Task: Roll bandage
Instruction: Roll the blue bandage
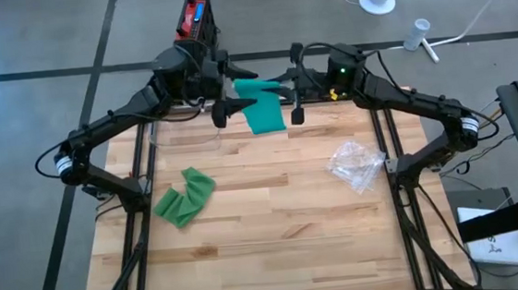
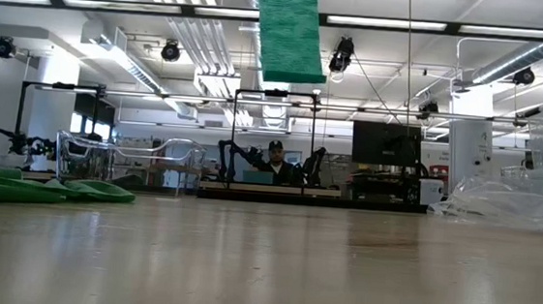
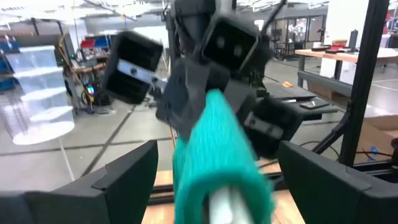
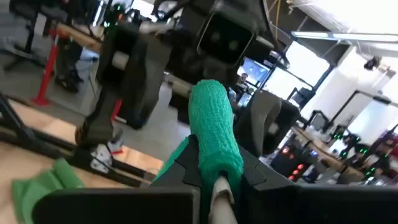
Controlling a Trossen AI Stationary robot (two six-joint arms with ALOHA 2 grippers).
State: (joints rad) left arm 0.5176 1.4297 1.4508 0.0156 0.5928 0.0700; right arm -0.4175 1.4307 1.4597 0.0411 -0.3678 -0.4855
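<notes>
Bare wooden table (image 2: 262, 268) fills the low view's foreground, because you have lifted the work clear of it. Your right gripper (image 4: 214, 171) is clamped shut on a pale rod, and the green bandage (image 4: 214, 127) is wound round that rod, so it can act as a spindle; the loose tail hangs free above the far table edge (image 1: 261, 112), well off the wood. Your left gripper (image 3: 214, 171) faces it with fingers spread wide on either side of the roll, holding nothing, seemingly ready to guide the strip. A second green bandage (image 1: 184, 197) lies crumpled at your left, and clear plastic wrapping (image 1: 355, 165) at your right.
</notes>
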